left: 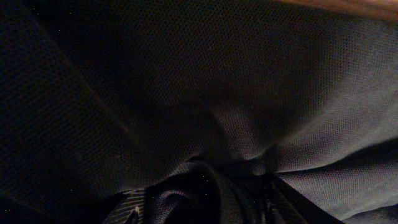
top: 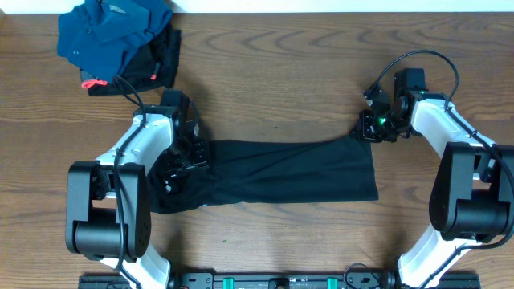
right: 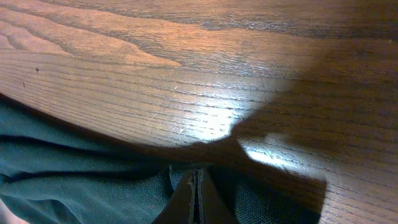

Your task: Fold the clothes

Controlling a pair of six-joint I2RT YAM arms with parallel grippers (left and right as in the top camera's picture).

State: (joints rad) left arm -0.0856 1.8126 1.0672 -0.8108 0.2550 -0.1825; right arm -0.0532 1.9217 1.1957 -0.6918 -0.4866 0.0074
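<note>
Free tabletop [top: 281, 88] ctr-back; clothes pile [top: 112, 36] back-L corner.

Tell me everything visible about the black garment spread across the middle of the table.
The black knit garment lies as a long, flat band on the brown wooden table, lightly creased, its left end bunched. Close up the fabric shows a fine mesh weave. The right hand pinches its upper right corner; the left hand sits on the bunched end, its grip hidden by cloth.
</note>
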